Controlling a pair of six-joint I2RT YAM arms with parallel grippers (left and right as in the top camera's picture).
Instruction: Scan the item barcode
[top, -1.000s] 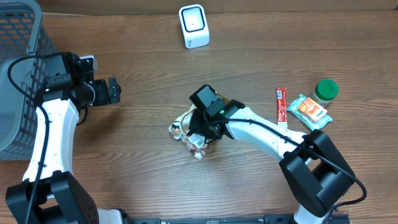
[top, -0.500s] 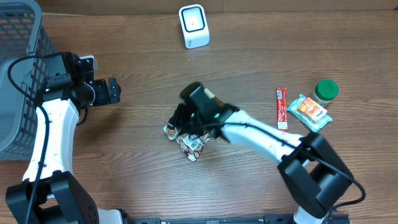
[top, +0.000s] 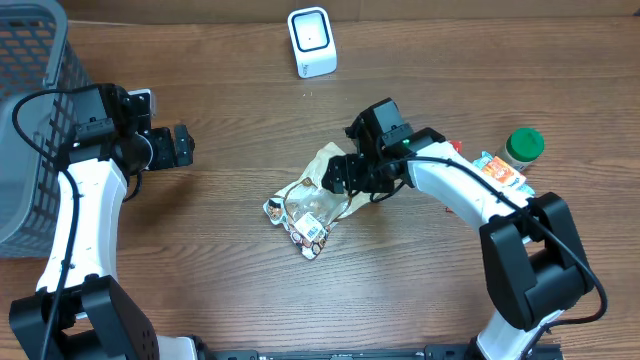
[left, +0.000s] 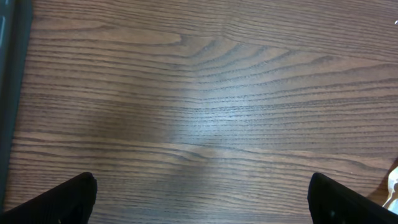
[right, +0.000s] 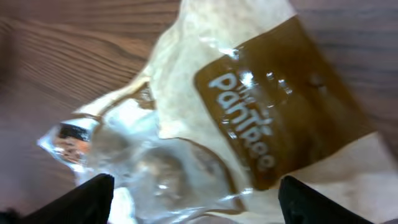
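You've got the snack pkt (top: 310, 205) lying flat on the table (top: 220, 290), nr centre. R gripper (top: 341, 177) sits over its right end, jaws wide apart, gripping nothing. L gripper (top: 183, 146) well left, wide apart, empty. Scanner (top: 311, 41) at far edge.

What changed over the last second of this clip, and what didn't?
The right gripper let go of the snack bag after nudging it leftward, opened, and pulled back toward the right; the bag now lies spread on the table. The left gripper, open, and the scanner stayed put.
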